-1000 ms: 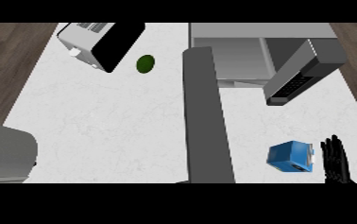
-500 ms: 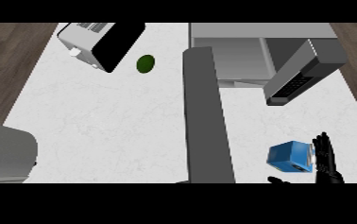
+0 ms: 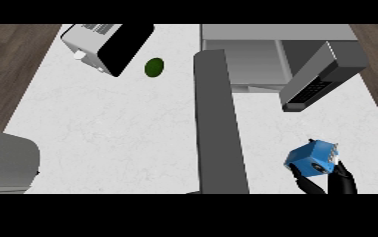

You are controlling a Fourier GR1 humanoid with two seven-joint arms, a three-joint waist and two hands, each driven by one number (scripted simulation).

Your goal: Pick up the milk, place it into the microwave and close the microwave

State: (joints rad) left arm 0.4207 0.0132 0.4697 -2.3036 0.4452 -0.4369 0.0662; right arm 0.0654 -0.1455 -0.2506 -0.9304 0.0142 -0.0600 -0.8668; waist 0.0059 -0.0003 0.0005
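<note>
Curled about the lower side of the blue milk carton (image 3: 313,156), the right hand (image 3: 334,182) at the lower right, thumb on the near-left face and fingers along the right edge (carton tilted, whether lifted off the white counter (image 3: 111,126) impossible to tell). Just left of the hand, the microwave's long grey door, swung open; well beyond it, up and ahead, the open microwave (image 3: 251,56). Far to the upper left, a toaster (image 3: 103,43) and beside it a dark green avocado (image 3: 153,67).
</note>
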